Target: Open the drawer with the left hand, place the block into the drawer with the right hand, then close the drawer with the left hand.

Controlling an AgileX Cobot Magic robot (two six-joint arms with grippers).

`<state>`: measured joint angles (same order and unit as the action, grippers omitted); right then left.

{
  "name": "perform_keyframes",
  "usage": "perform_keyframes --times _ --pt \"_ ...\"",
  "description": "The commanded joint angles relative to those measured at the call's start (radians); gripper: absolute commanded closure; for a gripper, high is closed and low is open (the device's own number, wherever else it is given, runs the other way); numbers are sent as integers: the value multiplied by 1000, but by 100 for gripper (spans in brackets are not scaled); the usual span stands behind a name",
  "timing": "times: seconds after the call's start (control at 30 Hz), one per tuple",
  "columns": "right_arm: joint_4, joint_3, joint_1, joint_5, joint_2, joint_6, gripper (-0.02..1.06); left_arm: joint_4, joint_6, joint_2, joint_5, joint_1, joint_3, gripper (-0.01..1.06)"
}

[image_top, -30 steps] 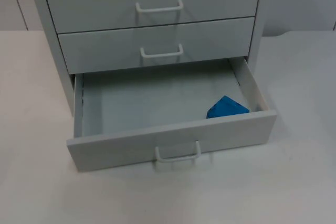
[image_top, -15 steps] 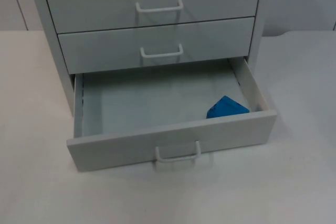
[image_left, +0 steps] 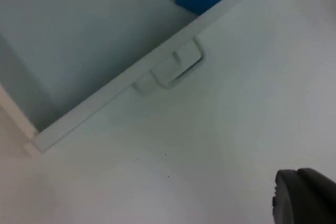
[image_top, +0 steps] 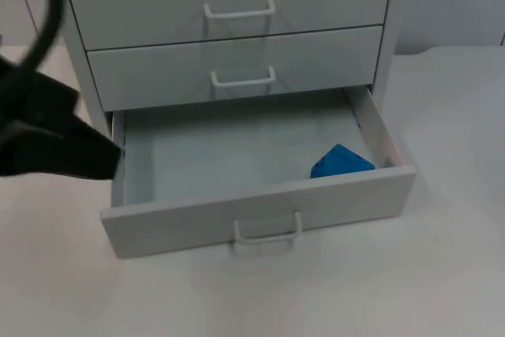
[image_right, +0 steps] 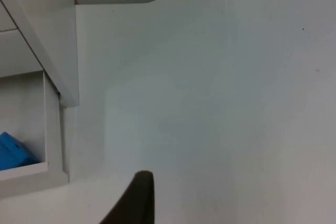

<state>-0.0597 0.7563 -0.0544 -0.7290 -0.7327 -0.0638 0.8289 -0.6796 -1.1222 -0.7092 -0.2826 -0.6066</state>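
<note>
Block in open bottom drawer; closing step not yet done.

Blue block (image_top: 340, 162) lies on the drawer floor in the front right corner, just behind the front panel. The drawer (image_top: 260, 203) is pulled well out of the cabinet (image_top: 229, 37); its handle (image_top: 267, 230) hangs free, nothing touching it. The left gripper (image_top: 71, 147) hovers as a dark mass beside the drawer's left front corner, over the table (image_top: 442, 274); its fingers are shut. The right gripper (image_right: 137, 200) waits over bare table to the right of the cabinet, holding nothing visible; its opening cannot be told. Risks, as I judge them: a push at the left corner instead of the middle could skew the drawer and jam it, or shove the whole cabinet backward.
</note>
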Motion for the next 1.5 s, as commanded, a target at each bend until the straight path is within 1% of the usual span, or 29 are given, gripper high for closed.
perform_keyframes --times 0.0,0.03,0.07,0.17,0.2,0.23,0.3,0.33,0.37,0.4,0.43,0.47,0.53,0.57,0.6,0.7,0.73,0.83,0.87,0.9,0.93,0.97,1.03,1.07,1.2,1.23,1.33,1.4,1.47 --pt "-6 -3 -5 17 5 -4 -1 -63 56 -23 92 -98 2 105" --pt "-6 -3 -5 18 5 -4 -1 -106 77 -33 120 -144 2 105" --pt "-6 -3 -5 18 5 -4 -1 -106 77 -33 120 -144 2 105" --pt "-6 -3 -5 18 5 -4 -1 -249 134 -70 210 -304 2 105" --pt "-6 -3 -5 18 5 -4 -1 -283 163 -81 240 -343 2 105" --pt "-6 -3 -5 18 5 -4 -1 -283 163 -81 240 -343 2 105" --pt "-2 -3 -5 18 5 -4 -1 -377 249 -111 310 -419 2 105" --pt "-2 -3 -5 18 5 -4 -1 -443 318 -133 337 -454 2 105" --pt "-2 -3 -5 18 5 -4 -1 -481 362 -150 350 -473 2 105" --pt "-2 -3 -5 18 5 -4 -1 -481 362 -150 350 -473 2 105" --pt "-2 -3 -5 18 5 -4 -1 -537 405 -168 355 -487 0 105" --pt "-2 -3 -5 18 5 -4 -1 -578 441 -188 350 -497 -6 105" --pt "-2 -3 -5 18 5 -4 -1 -677 535 -230 303 -506 -40 105" --pt "-2 -3 -5 18 5 -4 -1 -677 535 -230 303 -506 -40 105" --pt "-2 -6 -5 18 5 -4 -1 -742 574 -254 272 -510 -71 105" --pt "-2 -23 -5 29 5 -4 -1 -878 653 -322 203 -529 -139 105" --pt "-2 -23 -5 29 5 -4 -1 -878 653 -322 203 -529 -139 105" --pt "-2 -23 -5 38 5 -4 -1 -1040 751 -389 166 -563 -184 105" --pt "-2 -25 -5 38 5 -4 -1 -1107 801 -414 155 -574 -192 105" --pt "-2 -25 -5 38 5 -4 -1 -1107 801 -414 155 -574 -192 105" --pt "-2 -27 -5 42 5 -4 -1 -1193 867 -447 150 -596 -200 105" --pt "-2 -27 -5 42 5 -4 -1 -1255 900 -481 147 -614 -205 105" --pt "-2 -27 -5 45 5 -4 -1 -1337 941 -537 146 -653 -209 105" --pt "-2 -27 -5 45 5 -4 -1 -1337 941 -537 146 -653 -209 105" --pt "5 -27 -5 45 5 -4 -1 -1570 1139 -640 119 -708 -229 105" --pt "5 -27 -5 45 5 -4 -1 -1570 1139 -640 119 -708 -229 105" --pt "5 -27 -5 45 5 -4 -1 -1727 1270 -687 103 -727 -237 105" --pt "5 -27 -5 45 5 -4 -1 -1737 1278 -692 105 -727 -237 105" --pt "7 -27 -5 45 5 -4 -1 -1811 1312 -692 116 -727 -237 105"
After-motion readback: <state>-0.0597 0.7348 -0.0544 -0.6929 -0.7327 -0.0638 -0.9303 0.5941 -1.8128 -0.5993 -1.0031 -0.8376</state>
